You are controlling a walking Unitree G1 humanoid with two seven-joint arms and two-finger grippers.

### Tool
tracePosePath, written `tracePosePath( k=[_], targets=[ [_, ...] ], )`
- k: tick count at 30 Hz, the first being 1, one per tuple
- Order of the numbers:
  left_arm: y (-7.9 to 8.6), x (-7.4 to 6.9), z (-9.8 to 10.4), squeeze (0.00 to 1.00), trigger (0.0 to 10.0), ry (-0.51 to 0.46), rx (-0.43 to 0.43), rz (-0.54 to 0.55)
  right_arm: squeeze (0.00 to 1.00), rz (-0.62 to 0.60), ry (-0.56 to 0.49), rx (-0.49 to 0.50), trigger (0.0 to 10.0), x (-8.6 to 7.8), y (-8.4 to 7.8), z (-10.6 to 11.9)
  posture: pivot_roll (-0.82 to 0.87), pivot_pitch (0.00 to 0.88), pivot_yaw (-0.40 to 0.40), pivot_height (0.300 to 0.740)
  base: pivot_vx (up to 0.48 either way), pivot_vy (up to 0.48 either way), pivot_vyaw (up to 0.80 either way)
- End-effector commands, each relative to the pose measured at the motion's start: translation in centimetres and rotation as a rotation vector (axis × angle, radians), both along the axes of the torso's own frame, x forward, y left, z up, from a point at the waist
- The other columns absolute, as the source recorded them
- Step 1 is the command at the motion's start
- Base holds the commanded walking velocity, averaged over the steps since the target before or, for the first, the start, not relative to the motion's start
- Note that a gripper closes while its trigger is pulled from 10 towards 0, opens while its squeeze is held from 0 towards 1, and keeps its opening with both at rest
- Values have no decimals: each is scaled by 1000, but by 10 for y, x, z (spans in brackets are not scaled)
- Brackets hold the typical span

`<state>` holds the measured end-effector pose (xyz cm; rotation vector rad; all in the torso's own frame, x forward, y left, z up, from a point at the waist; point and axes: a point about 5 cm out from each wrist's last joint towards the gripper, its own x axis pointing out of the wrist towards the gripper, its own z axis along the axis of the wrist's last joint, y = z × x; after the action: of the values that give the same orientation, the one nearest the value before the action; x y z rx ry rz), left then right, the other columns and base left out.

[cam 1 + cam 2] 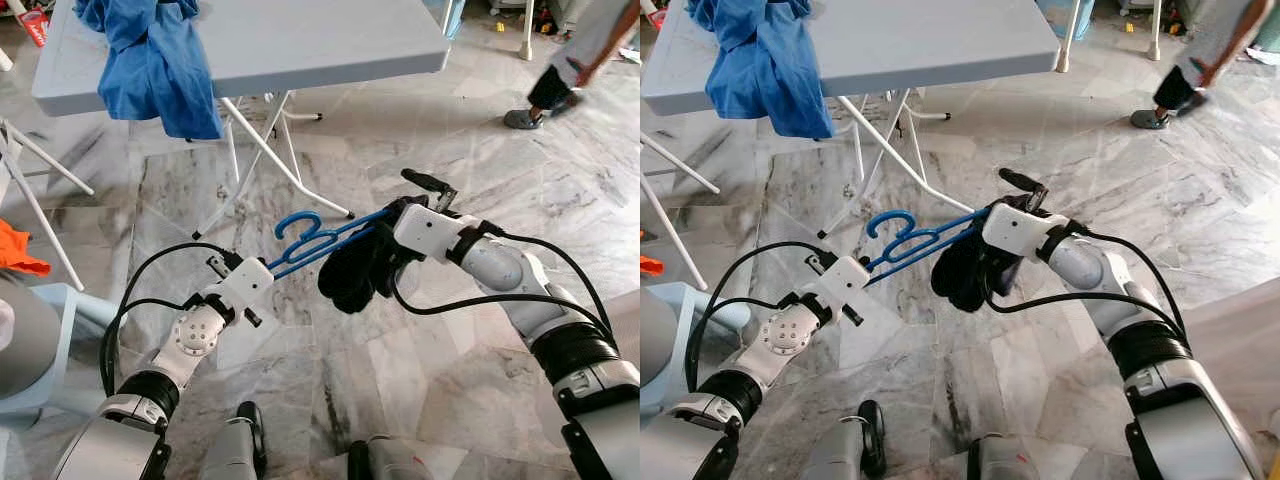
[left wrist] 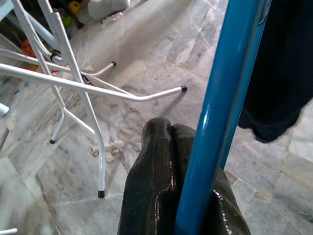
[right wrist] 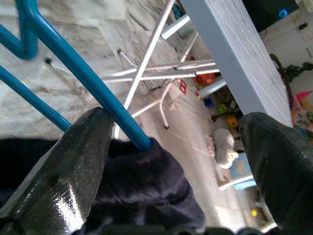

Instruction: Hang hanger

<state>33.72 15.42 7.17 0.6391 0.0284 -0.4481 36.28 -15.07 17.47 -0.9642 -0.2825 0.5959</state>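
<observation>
2 silver arms meet over a marble floor (image 1: 330, 390) in the left eye view, carrying a blue hanger (image 1: 318, 240) between them. The left pincer (image 1: 262, 268) grips one end of it; the right pincer (image 1: 405, 212) is at the other end, where a dark garment (image 1: 358, 272) hangs in a bunch. The hanger's hook curls upward near the left pincer, well clear of any support. Behind stands a grey folding worktop (image 1: 330, 45) with a blue shirt (image 1: 150, 60) draped over its edge, and a person's leg (image 1: 548, 88) shows at the far right. Judged from this, the step in hand is loading: the hanger has only one end in the garment.

The right eye view gives the same scene, with the right pincer's upper finger standing free above the hanger.

The left wrist view shows the left pincer's black fingers (image 2: 156, 186) pressed together against the blue bar, clamped on it, with the worktop's white legs (image 2: 78, 83) beyond.

The right wrist view shows the right pincer spread wide, its 2 fingers (image 3: 63, 176) well apart; the bar and the garment lie against one finger only, so this pincer steadies rather than grips.

The next move calls for getting the rest of the garment onto the hanger's other end. No rail is visible in any view. The far end of the hanger is buried in the garment, and what kind of garment it is cannot be made out.
</observation>
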Motion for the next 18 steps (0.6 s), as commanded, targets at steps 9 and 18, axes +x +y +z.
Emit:
tracePosePath(
  k=[9,18],
  targets=[
    [0,2,5,0,0,-46,-31,53,0,-152,4,229,10000,-4,-11,-1,-103,234,-27,740,0,0,0],
    [4,5,9,0,0,-67,-39,90,0,-219,78,366,10000,-16,-10,-21,-110,236,-15,740,0,0,0]
  ],
)
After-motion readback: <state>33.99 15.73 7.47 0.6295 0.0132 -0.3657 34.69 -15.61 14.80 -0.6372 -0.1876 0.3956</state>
